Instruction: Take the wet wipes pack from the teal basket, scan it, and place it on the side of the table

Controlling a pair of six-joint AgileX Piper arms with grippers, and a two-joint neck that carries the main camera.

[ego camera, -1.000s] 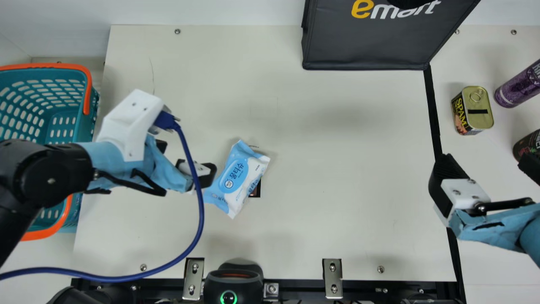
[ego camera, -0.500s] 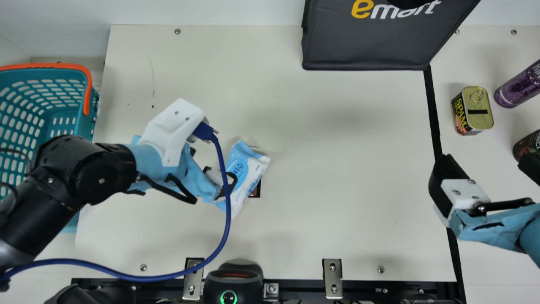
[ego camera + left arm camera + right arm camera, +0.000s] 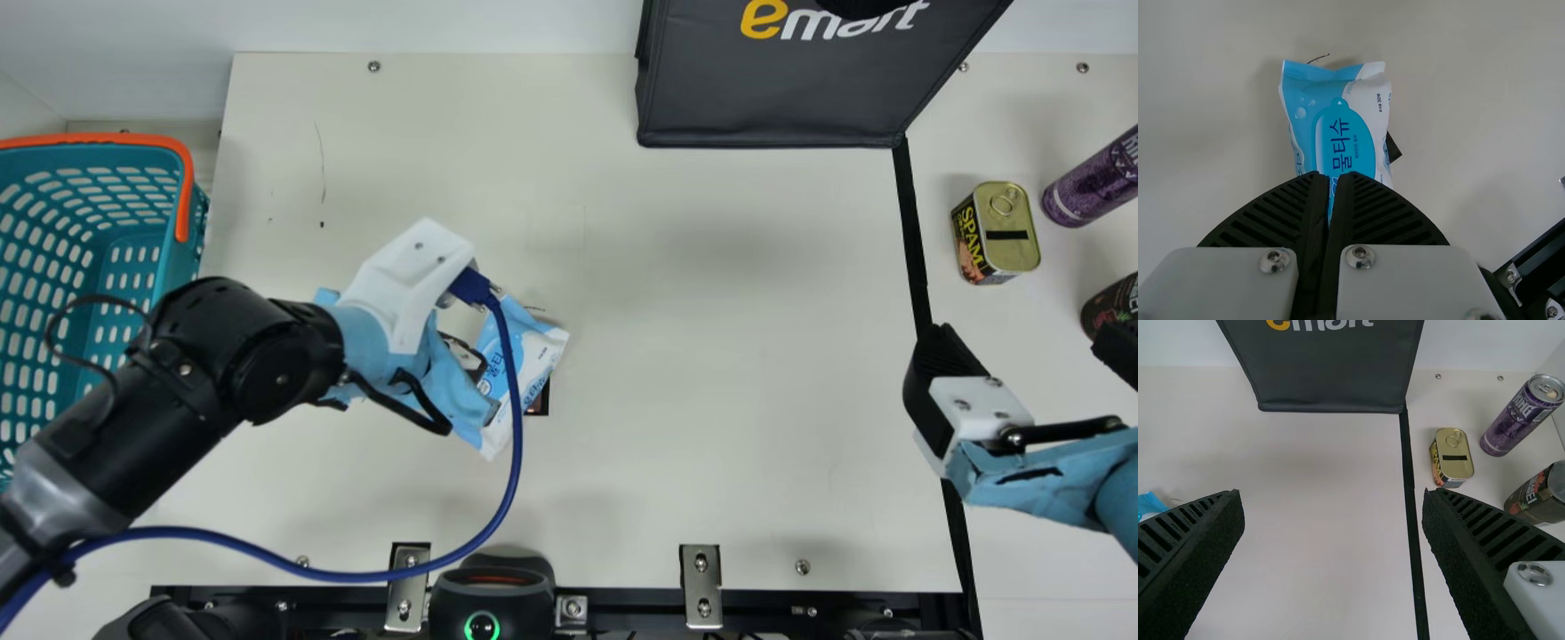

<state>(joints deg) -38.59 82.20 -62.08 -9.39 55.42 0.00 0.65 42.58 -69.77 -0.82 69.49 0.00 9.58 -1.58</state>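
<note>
The wet wipes pack [image 3: 539, 352] lies flat on the table left of centre, label up. Over its left part hangs my left gripper [image 3: 478, 378], its arm and blue cable covering some of the pack. From the left wrist, the pack [image 3: 1343, 133] extends beyond the left gripper [image 3: 1331, 176], whose fingers are together with only a thin slit between them. My right gripper [image 3: 1029, 360] stands open at the table's right side; in the right wrist view the right gripper [image 3: 1333, 495] has nothing between its wide-apart fingers. A corner of the pack [image 3: 1150, 503] shows there.
The teal basket [image 3: 133, 222] stands at the left edge, partly behind the left arm. A dark bag [image 3: 773, 98] is at the back. A can [image 3: 1009, 227], purple can [image 3: 1093, 182] and dark can [image 3: 1116, 307] stand right. The scanner [image 3: 493, 591] sits at the front edge.
My left gripper has moved right from beside the pack to over its left part. The pack lies where it was, and the right arm has kept still.
</note>
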